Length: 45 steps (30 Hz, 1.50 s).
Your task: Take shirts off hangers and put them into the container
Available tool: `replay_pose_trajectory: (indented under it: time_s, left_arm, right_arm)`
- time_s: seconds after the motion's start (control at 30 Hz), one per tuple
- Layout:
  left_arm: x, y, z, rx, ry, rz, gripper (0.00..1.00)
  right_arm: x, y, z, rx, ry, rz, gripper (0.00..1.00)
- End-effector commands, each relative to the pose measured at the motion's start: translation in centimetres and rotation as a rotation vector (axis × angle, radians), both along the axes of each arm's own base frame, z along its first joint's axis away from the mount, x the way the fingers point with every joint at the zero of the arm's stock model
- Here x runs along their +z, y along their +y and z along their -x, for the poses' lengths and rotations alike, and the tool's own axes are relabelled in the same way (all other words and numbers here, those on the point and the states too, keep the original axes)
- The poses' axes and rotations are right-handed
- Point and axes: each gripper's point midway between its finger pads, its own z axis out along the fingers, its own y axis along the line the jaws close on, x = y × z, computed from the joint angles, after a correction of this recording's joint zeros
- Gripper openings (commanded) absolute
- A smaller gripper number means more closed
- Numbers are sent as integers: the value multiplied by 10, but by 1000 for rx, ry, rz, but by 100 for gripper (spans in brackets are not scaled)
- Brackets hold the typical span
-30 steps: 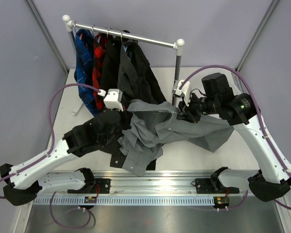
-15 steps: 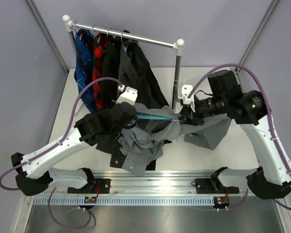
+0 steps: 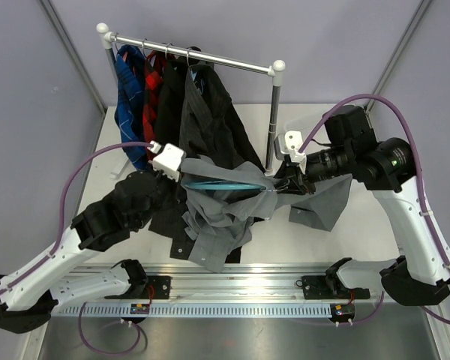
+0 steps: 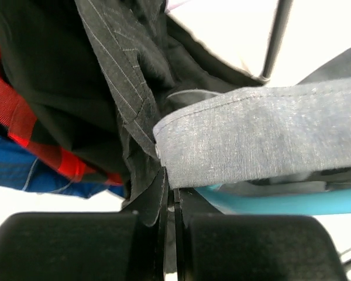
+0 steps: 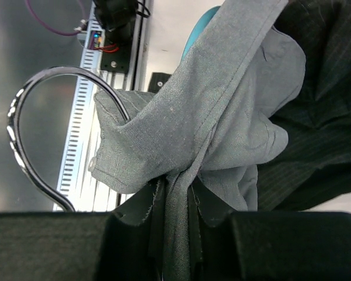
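The light grey shirt (image 3: 232, 206) hangs stretched between both grippers over the table's middle. My left gripper (image 3: 180, 178) is shut on its banded edge (image 4: 263, 134) at the left. At the right, my right gripper (image 3: 282, 184) is shut on a bunched fold (image 5: 210, 105). The light blue hanger (image 3: 225, 185) lies bare across the shirt's top, and it also shows in the left wrist view (image 4: 281, 202). Behind, the pinstriped shirt (image 3: 210, 120), black shirt (image 3: 169, 97), red plaid shirt (image 3: 151, 101) and blue plaid shirt (image 3: 129, 97) hang from the rail. The container is at the table's back right, partly hidden behind my right arm.
The metal rail (image 3: 195, 56) with white knobs stands at the table's back; its right post (image 3: 274, 120) rises just behind my right gripper. The arms' mounting track (image 3: 232, 289) runs along the near edge. Grey walls close in both sides.
My left gripper reached right, then drew back left with the shirt's edge, baring more of the blue hanger. The right gripper rose a little and kept its hold.
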Motion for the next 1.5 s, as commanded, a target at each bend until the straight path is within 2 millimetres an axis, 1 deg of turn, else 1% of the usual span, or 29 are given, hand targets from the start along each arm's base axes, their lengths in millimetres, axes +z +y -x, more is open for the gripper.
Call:
replay_pose_trajectory:
  time_s: [0.0, 0.03, 0.07, 0.17, 0.23, 0.27, 0.3, 0.33, 0.4, 0.43, 0.5, 0.57, 0.6, 0.63, 0.73, 0.8, 0.87, 0.9, 0.93, 0.97, 1.03, 1.07, 1.13, 1.17, 1.27, 1.33, 1.37, 1.4, 1.47]
  left_arm:
    - [-3, 2, -4, -66, -37, -15, 3]
    - [-7, -1, -3, -91, -36, -26, 0]
    - [-17, -4, -4, -118, -27, -59, 0]
    - [-30, 1, -9, -104, -7, -84, 0]
    - [-30, -1, -9, -134, -18, -64, 0]
    - [-20, -4, -9, -153, -57, -33, 0]
    - [-17, -12, -5, -205, -69, -10, 0]
    - [-11, -16, -5, -228, -84, 11, 7]
    - [7, -30, -4, -282, -114, 65, 15]
    - [13, -35, -6, -296, -122, 81, 23]
    - [19, -52, -7, -353, -103, 101, 29]
    - [24, -67, -6, -412, -94, 126, 30]
    - [19, -75, -9, -426, -72, 121, 31]
    - [27, -79, -9, -444, -81, 134, 31]
    - [33, -88, -5, -488, -76, 163, 38]
    - [38, -89, 1, -515, -75, 190, 53]
    - [45, -84, 5, -507, -83, 223, 66]
    - [49, -81, 7, -499, -86, 236, 84]
    - [52, -77, 9, -489, -87, 245, 92]
    - [63, -71, 14, -486, -106, 264, 97]
    - [67, -62, 23, -486, -101, 259, 99]
    - [78, -57, 32, -502, -118, 274, 99]
    - [77, -52, 45, -535, -102, 271, 99]
    - [82, -52, 60, -602, -104, 285, 99]
    - [69, -61, 88, -750, -38, 275, 99]
    - [52, -67, 93, -795, 27, 253, 99]
    - [46, -71, 96, -822, 54, 251, 98]
    - [33, -76, 94, -833, 100, 232, 98]
    - [23, -82, 96, -882, 123, 209, 96]
  right_arm:
    - [8, -9, 42, 103, 103, -29, 0]
    - [9, -8, 42, 110, 108, -31, 0]
    - [12, -8, 42, 108, 101, -35, 0]
    - [18, -10, 43, 97, 77, -49, 0]
    - [18, -9, 45, 103, 85, -53, 0]
    - [15, -8, 44, 107, 97, -48, 0]
    - [9, -7, 44, 111, 120, -38, 0]
    - [6, -5, 43, 119, 139, -37, 0]
    - [-3, 0, 40, 133, 187, -34, 0]
    - [-7, 3, 37, 134, 207, -28, 0]
    - [-14, 6, 33, 134, 232, -23, 0]
    - [-19, 9, 28, 127, 248, -17, 0]
    - [-23, 9, 26, 117, 256, -4, 0]
    - [-26, 9, 23, 107, 257, 4, 0]
    - [-34, 8, 13, 55, 247, 28, 0]
    - [-37, 9, 8, 31, 241, 34, 0]
    - [-39, 11, 3, 16, 246, 36, 0]
    - [-41, 11, 1, 8, 249, 41, 0]
    - [-42, 12, -2, 3, 253, 44, 0]
    - [-42, 14, -3, -2, 252, 41, 0]
    - [-42, 16, -8, -12, 256, 40, 0]
    - [-42, 16, -9, -14, 255, 37, 0]
    - [-44, 18, -12, -16, 265, 43, 0]
    - [-43, 18, -12, -12, 264, 45, 0]
    - [-45, 18, -12, 7, 265, 56, 0]
    - [-50, 17, -9, 38, 281, 79, 0]
    - [-47, 17, -6, 59, 277, 76, 0]
    - [-50, 17, -7, 71, 286, 86, 0]
    - [-50, 15, -4, 93, 292, 102, 0]
